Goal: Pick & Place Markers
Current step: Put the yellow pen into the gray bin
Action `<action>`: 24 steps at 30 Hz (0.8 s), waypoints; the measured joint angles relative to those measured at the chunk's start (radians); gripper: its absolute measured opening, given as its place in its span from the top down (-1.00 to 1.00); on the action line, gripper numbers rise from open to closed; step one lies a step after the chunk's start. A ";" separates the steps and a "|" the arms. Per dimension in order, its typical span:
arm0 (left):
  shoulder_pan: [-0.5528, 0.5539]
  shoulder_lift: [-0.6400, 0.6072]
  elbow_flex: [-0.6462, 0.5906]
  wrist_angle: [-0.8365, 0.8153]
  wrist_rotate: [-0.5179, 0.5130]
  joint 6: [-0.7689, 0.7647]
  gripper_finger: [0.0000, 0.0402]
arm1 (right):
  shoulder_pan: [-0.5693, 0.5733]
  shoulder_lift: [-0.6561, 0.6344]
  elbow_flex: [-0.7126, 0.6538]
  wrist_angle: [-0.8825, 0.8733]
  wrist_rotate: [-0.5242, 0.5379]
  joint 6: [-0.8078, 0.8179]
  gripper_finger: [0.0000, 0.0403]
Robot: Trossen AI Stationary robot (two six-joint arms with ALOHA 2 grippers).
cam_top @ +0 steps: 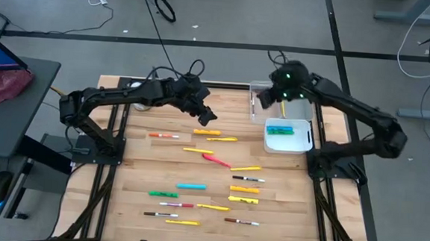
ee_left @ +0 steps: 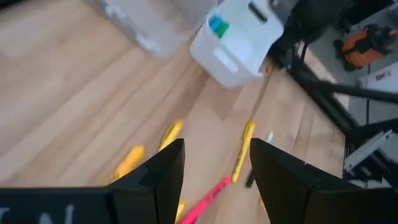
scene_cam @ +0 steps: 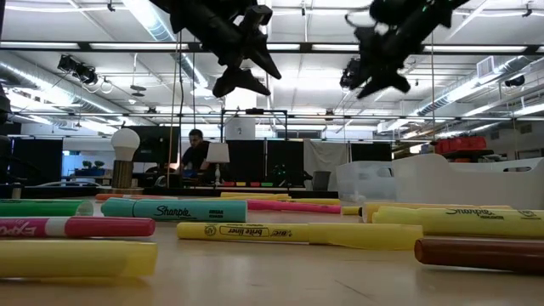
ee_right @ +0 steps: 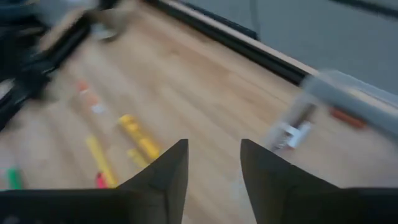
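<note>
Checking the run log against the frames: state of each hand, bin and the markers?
left hand: open, empty, raised over the table
right hand: open, empty, above the clear bin
white bin: holds green and cyan markers
clear bin: at least one marker inside
loose markers: lying flat on the table

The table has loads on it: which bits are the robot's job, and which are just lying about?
Part of the job:
- markers scattered on the wood
- green markers in the white bin
- left pincer, open
- right pincer, open

Just lying about:
- clear bin
- white ball lamp
</note>
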 joint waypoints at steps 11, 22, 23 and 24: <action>-0.143 0.000 -0.001 -0.139 0.005 0.145 0.06 | 0.427 -0.084 0.000 -0.081 -0.021 -0.098 0.35; -0.208 -0.088 -0.142 0.006 -0.064 0.151 0.06 | 0.636 0.120 -0.055 -0.107 -0.048 -0.008 0.30; -0.208 -0.110 -0.166 0.012 -0.063 0.135 0.06 | 0.644 0.148 -0.055 -0.093 -0.054 -0.017 0.27; -0.208 -0.134 -0.187 0.019 -0.063 0.115 0.06 | 0.649 0.173 -0.055 -0.080 -0.055 -0.035 0.23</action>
